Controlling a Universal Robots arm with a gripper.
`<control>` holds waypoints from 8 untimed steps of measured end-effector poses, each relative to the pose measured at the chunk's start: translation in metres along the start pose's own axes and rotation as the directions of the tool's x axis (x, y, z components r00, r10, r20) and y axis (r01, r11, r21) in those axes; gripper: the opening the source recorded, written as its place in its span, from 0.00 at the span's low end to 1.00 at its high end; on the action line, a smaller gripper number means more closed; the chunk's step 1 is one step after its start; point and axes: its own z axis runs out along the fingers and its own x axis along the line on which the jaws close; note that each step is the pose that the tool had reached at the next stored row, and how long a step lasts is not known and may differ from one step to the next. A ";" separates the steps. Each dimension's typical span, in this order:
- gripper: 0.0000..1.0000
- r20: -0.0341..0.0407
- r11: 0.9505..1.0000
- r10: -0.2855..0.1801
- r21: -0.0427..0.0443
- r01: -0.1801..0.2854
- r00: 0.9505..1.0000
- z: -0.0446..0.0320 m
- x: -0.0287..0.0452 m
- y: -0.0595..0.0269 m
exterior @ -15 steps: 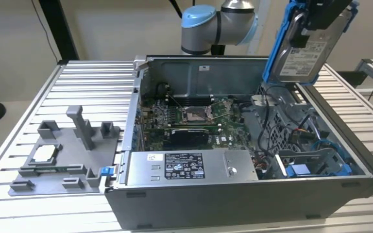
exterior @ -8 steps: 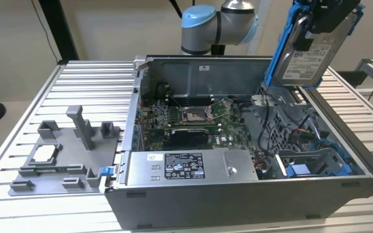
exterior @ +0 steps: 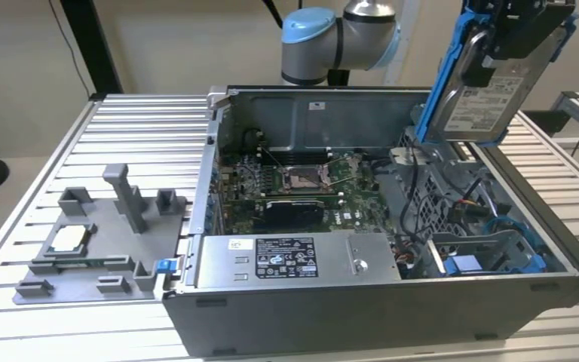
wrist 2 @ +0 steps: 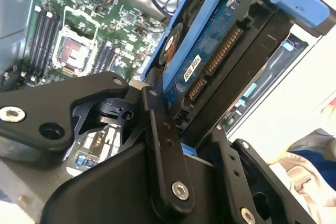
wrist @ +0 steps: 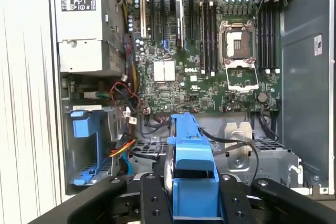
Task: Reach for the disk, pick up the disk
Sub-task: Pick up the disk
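Gripper (exterior: pixel 519 34) clamping disk (exterior: pixel 481 94) above case (exterior: pixel 370 302)

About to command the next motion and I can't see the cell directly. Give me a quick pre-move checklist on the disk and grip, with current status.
1. Disk in gripper: ok, fingers clamp both sides.
2. Disk lifted out of the case: ok, it hangs above the case's rim in the exterior view.
3. Blue bracket on the disk: ok.
4. Cables free of disk: cannot tell.
5. Grip firmness: cannot tell.
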 end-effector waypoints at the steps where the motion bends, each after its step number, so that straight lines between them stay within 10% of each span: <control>1: 0.00 0.000 1.000 0.000 0.000 0.000 1.000 0.0000 0.0024 -0.0002; 8: 0.00 0.000 1.000 0.000 0.000 0.000 1.000 0.0001 0.0244 -0.0016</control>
